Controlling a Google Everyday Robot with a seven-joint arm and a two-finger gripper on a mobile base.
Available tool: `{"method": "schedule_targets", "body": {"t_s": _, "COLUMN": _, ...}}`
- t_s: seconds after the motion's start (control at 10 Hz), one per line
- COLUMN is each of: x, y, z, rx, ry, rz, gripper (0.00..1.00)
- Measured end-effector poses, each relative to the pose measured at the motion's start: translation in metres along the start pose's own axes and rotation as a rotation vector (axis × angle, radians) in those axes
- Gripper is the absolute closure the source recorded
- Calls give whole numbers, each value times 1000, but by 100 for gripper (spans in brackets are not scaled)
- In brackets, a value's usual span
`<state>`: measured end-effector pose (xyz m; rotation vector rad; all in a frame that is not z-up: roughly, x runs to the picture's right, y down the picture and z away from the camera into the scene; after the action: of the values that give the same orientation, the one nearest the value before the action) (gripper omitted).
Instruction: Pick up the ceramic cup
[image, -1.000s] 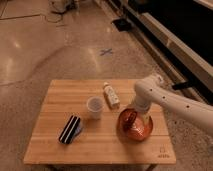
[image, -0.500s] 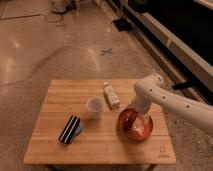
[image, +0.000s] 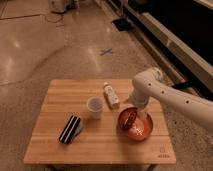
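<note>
On a pale wooden bench (image: 100, 145), seen from above and set on a polished, speckled stone floor (image: 35, 45), four small things are laid out. Near the middle of the bench, slightly closer to its far edge than its near one, the ceramic cup (image: 94, 107) is found: small, plain and white, standing upright with its round rim open to the ceiling. Nothing is touching it.

Just beside the cup, on the side toward the bench's right edge, a small pale bottle (image: 111, 95) is laid on its side, its cap pointed at the far edge. Toward the near left corner, a flat black object with pale stripes (image: 70, 129) is placed at a slant, with a bit of blue showing at one end.

Close to the right edge, a wide orange bowl (image: 143, 131) is seated, shiny and copper-toned. A thick white robot arm (image: 165, 95) is brought in from beyond the right edge, bent at a rounded joint above the far right part of the bench, and turned downward. Its gripper (image: 128, 119) is held over the bowl's far part, low above it or within it, apart from the cup. Whether the gripper is released or clenched cannot be told.

On the floor beyond the far edge, a blue cross (image: 106, 51) is marked.
</note>
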<state>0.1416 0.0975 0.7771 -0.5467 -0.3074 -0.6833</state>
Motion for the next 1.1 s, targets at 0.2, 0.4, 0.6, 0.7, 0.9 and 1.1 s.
{"method": "schedule_targets", "body": {"t_s": 0.2, "x": -15, "y": -21, "z": -26, "rx": 28, "ry": 5, "rz": -59, "gripper": 20}}
{"method": "schedule_targets", "body": {"t_s": 0.4, "x": -37, "y": -38, "z": -37, "rx": 36, "ry": 5, "rz": -124, "gripper": 20}}
{"method": "schedule_targets", "body": {"t_s": 0.6, "x": -61, "y": -53, "z": -39, "rx": 33, "ry": -1, "rz": -189, "gripper": 20}}
{"method": "schedule_targets", "body": {"t_s": 0.7, "x": -71, "y": -60, "z": -38, "rx": 28, "ry": -2, "rz": -215, "gripper": 20}}
{"method": "schedule_targets", "body": {"t_s": 0.9, "x": -86, "y": -67, "z": -17, "rx": -7, "ry": -12, "rz": -247, "gripper": 20}}
{"method": "schedule_targets", "body": {"t_s": 1.1, "x": -99, "y": -77, "z": 8, "rx": -37, "ry": -23, "rz": -273, "gripper": 20}}
